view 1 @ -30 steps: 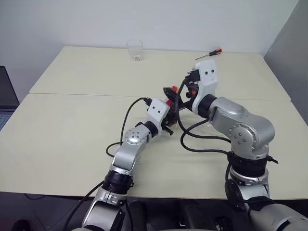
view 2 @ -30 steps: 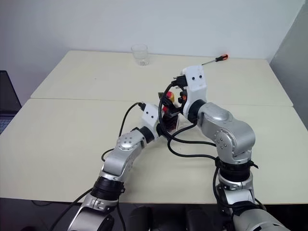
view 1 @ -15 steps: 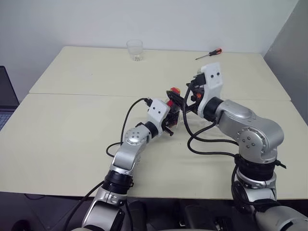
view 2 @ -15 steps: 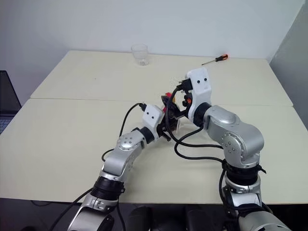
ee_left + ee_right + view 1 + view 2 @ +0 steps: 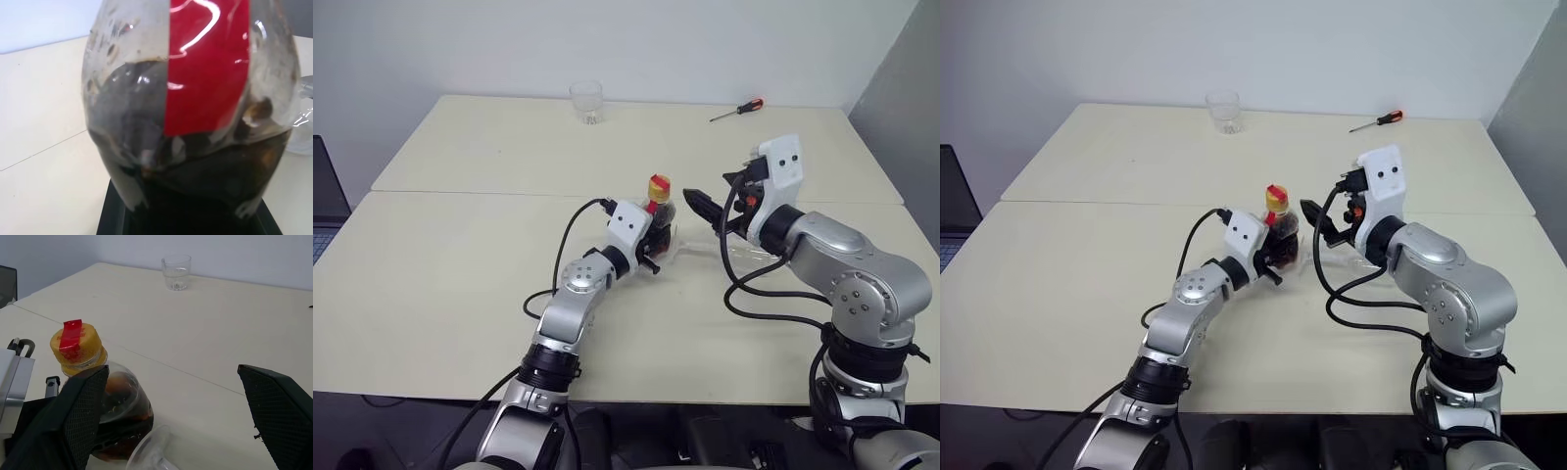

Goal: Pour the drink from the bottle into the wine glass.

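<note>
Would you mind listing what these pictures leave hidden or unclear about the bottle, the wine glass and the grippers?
- Wine glass: the right wrist view's edge cuts it off at the stem; in the eye views it is too faint to tell upright from tipped.
- Bottle: the left gripper covers its lower body.
- Left gripper's fingers: hidden behind the bottle in the left wrist view.
- Tumbler: nothing hidden; it looks empty.

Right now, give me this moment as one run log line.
left tool: shut on bottle | cap: on | right tool: open, beside bottle | glass: lying by bottle
</note>
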Motion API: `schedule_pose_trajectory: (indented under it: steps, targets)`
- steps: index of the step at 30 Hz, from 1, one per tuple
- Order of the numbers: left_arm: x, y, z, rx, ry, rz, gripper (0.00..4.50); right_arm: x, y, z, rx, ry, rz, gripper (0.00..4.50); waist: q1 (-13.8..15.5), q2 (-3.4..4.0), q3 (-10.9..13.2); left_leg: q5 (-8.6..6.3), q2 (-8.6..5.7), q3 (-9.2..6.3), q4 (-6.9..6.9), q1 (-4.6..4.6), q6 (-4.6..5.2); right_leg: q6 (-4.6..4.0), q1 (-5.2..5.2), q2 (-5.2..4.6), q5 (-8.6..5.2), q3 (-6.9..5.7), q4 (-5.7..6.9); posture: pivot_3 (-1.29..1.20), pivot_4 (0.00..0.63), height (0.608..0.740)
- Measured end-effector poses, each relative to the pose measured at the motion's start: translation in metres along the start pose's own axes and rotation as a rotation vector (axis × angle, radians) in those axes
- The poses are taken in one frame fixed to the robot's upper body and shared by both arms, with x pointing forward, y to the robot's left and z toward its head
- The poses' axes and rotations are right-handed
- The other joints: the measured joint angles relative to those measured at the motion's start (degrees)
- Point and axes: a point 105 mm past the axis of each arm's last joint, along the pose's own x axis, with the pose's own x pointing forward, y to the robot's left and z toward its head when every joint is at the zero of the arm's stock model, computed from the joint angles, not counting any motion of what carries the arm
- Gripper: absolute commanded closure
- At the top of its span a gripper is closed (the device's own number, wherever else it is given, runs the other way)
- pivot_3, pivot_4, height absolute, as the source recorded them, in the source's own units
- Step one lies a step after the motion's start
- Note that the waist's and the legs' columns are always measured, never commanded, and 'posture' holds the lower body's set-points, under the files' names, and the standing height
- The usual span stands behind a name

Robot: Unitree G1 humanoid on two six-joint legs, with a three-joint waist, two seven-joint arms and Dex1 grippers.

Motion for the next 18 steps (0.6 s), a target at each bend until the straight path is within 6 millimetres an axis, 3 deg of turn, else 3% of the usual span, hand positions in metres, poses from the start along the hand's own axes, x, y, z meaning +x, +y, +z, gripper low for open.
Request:
schedule_pose_trajectory:
  steps: [6, 9, 13, 18]
  targets:
    - [0.0, 0.001, 0.0, 0.001, 0.0, 0.002, 3.75, -0.003, 0.021, 0.003, 0.009, -0.016, 0.152, 0.0, 0.0, 0.0, 0.0, 0.0, -0.01, 0.04, 0.0, 0.0, 0.0, 0.01, 0.0, 0.0, 0.0, -0.01, -0.01, 0.0, 0.15, 0.74]
    - [0.0, 0.0, 0.0, 0.0, -0.001, 0.002, 3.75, 0.0, 0.035, 0.016, 0.025, -0.061, 0.219, 0.0, -0.1, 0.0, 0.0, 0.0, 0.0, 0.0, 0.01, 0.0, 0.0, 0.01, 0.0, 0.01, 0.0, -0.01, 0.0, 0.0, 0.15, 0.74]
    - [0.0, 0.001, 0.0, 0.001, -0.001, 0.004, 3.75, 0.005, 0.043, 0.026, 0.005, -0.093, 0.228, 0.0, 0.0, 0.0, 0.0, 0.0, 0.0, -0.01, 0.02, 0.0, 0.0, 0.01, 0.01, 0.01, 0.0, -0.01, -0.01, 0.0, 0.15, 0.74]
    - [0.0, 0.001, 0.0, 0.0, -0.003, 0.005, 3.75, 0.022, 0.046, 0.023, -0.009, -0.068, 0.198, 0.0, 0.0, 0.0, 0.0, 0.0, 0.0, 0.03, 0.02, 0.0, 0.0, 0.01, 0.0, 0.0, 0.0, 0.0, -0.01, 0.0, 0.15, 0.74]
